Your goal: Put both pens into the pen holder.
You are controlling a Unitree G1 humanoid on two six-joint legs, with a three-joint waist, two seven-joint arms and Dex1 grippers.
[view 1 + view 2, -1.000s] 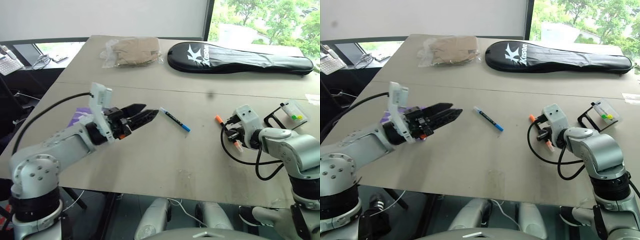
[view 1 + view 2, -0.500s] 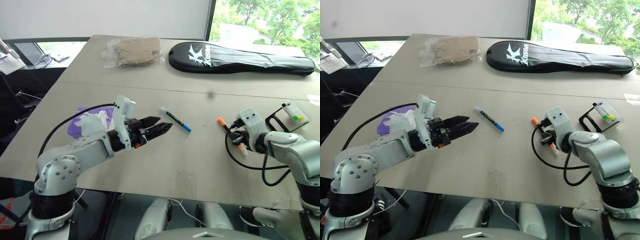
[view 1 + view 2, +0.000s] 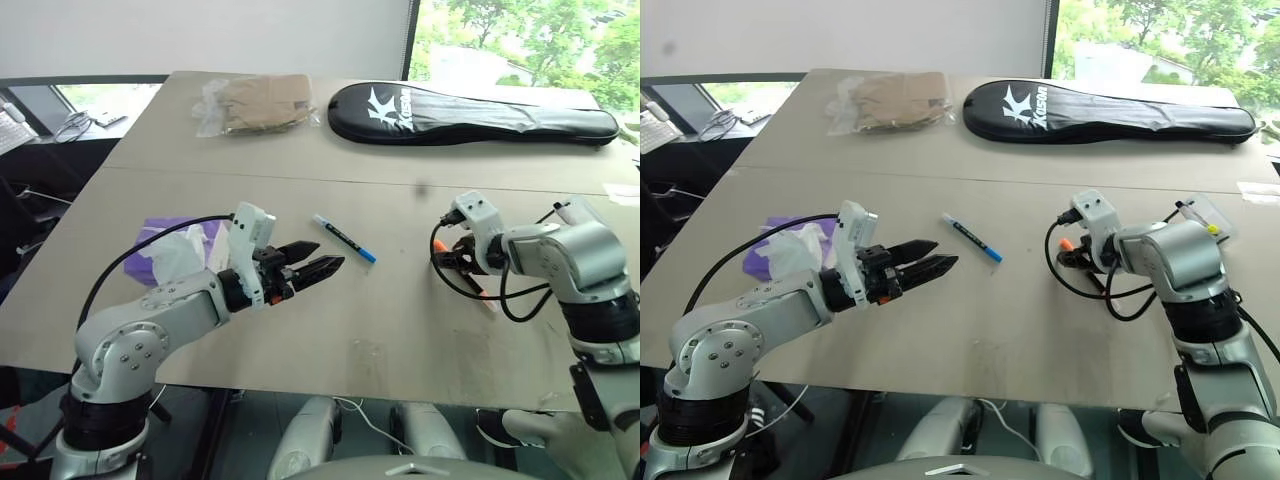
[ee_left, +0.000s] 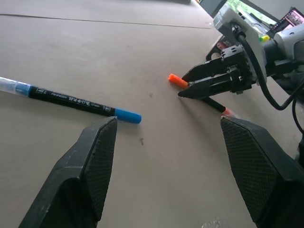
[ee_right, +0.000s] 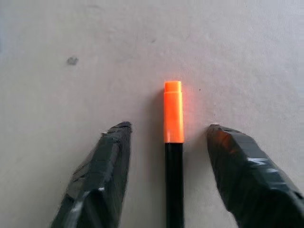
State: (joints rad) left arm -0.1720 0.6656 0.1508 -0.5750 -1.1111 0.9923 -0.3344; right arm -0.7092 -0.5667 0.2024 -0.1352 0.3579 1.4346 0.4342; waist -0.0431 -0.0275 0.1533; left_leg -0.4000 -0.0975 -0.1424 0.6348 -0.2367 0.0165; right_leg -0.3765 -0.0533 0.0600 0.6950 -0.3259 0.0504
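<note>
Two pens flat — orange pen [image 5: 174, 142] between right gripper [image 5: 166, 178] fingers

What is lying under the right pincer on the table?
The orange-capped pen lies on the table between the right pincer's open fingers. Its rear end is hidden there by the picture's edge.

beige table [image 3: 300, 330], seam across the middle; on it: blue-capped pen [image 3: 344, 238] mid, orange-capped pen [image 5: 174, 156] to its right, purple tissue pack [image 3: 178, 245] left, black racket bag [image 3: 470, 100] and bagged tan cloth [image 3: 262, 102] far side
</note>
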